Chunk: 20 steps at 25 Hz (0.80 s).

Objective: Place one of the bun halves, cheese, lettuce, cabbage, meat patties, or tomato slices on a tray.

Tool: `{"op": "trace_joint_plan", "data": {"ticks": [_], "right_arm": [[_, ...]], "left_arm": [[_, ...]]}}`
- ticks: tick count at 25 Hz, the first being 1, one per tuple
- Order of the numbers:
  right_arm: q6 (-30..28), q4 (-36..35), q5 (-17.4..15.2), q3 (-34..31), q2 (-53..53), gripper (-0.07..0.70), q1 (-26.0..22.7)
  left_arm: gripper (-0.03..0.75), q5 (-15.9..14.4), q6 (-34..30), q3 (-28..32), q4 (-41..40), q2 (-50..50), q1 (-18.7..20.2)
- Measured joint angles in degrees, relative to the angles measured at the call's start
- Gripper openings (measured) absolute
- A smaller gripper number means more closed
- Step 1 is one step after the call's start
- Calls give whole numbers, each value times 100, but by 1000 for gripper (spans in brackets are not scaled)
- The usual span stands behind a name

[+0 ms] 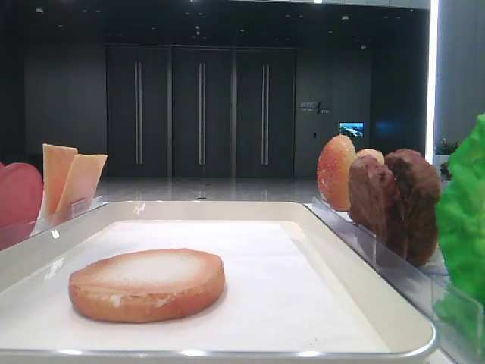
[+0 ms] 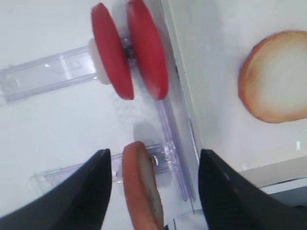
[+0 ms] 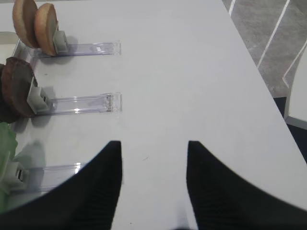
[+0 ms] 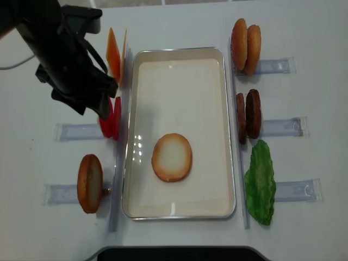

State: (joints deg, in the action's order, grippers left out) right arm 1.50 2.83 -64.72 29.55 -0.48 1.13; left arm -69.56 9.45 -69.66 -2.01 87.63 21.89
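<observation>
A white surface (image 4: 179, 22) seen from above carries a shallow white tray (image 4: 179, 54) at its centre. One bun half (image 4: 172, 157) already lies flat inside it, pale cut face up, a little left of the middle and towards the near end.

On clear plastic racks (image 4: 73, 131) left of the tray stand orange cheese slices (image 4: 113, 54), two red tomato slices (image 4: 111, 122) and another bun half (image 4: 89, 182) on edge. To the right stand two more buns (image 4: 246, 42), dark meat patties (image 4: 248, 115) and a green lettuce leaf (image 4: 261, 182).

The left tool (image 2: 153, 191) hangs over the left-hand racks with its fingers spread wide – nothing between them is pinched, though the upright bun half stands in the gap in the wrist view. The right tool (image 3: 153, 187) is also spread and empty, over bare surface beside the right-hand racks.

The pieces look like rigid, lightweight replicas (a judgement from their glossy, even finish). The tomato slices seem smooth and likely slippery, best taken across the flat faces near the top edge, clear of the rack clip. The cheese looks thin, so a grip across its faces near the upper corner suits it.

No brand or label on the items is legible – a wall sign in the background is too small to read.
</observation>
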Motion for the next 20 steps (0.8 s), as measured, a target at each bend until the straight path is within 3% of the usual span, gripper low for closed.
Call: {"op": "trace_joint_plan", "data": {"ticks": [5, 14, 20], "right_arm": [[0, 0, 0, 0, 0, 307, 0], [0, 0, 0, 0, 0, 307, 0], [0, 0, 0, 0, 0, 307, 0]], "left_arm": [[440, -5, 67, -4, -214, -42, -316], [440, -5, -396, -4, -314, -279, -1789], [440, -11, -544, 161, -343, -939, -1868]]}}
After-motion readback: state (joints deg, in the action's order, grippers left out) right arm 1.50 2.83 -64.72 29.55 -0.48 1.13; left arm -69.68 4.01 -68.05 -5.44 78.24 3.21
